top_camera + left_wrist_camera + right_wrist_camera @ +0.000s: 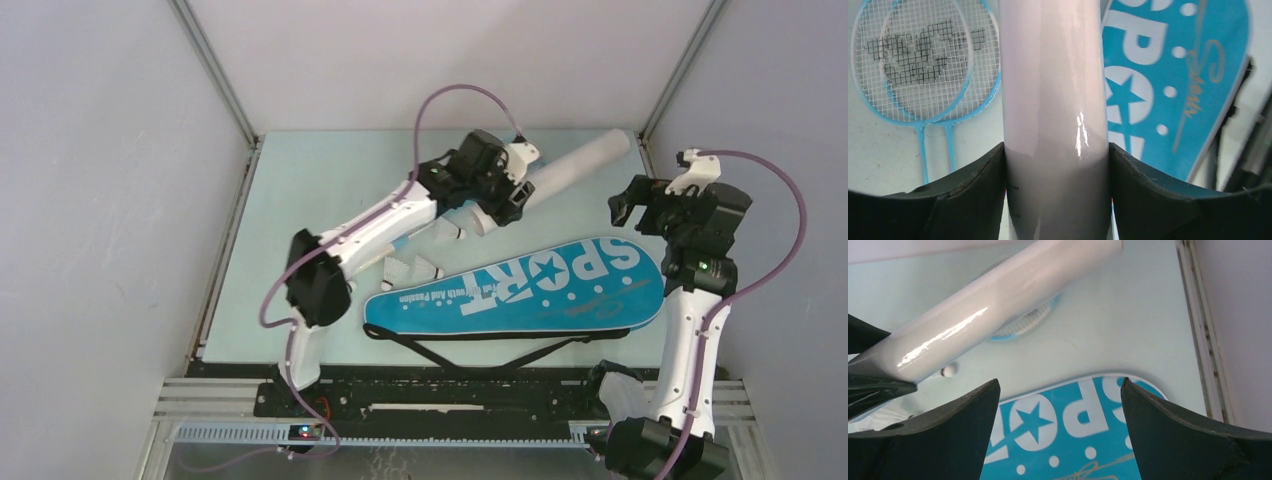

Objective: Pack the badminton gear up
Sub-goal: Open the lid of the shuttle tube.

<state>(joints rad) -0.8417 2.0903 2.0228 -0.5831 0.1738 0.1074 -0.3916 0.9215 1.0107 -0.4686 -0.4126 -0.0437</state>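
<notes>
My left gripper is shut on the long white tube near its lower end and holds it slanted above the table. Two light-blue rackets lie under the tube; part of one head shows in the right wrist view. The blue SPORT bag lies flat at the front, its black strap by the near edge. Three white shuttlecocks lie by the left arm. My right gripper is open and empty above the bag's wide end.
The light table is walled on the left, back and right, with a metal rail along the right edge. A black and metal base rail runs along the front. One shuttlecock's cork lies under the tube.
</notes>
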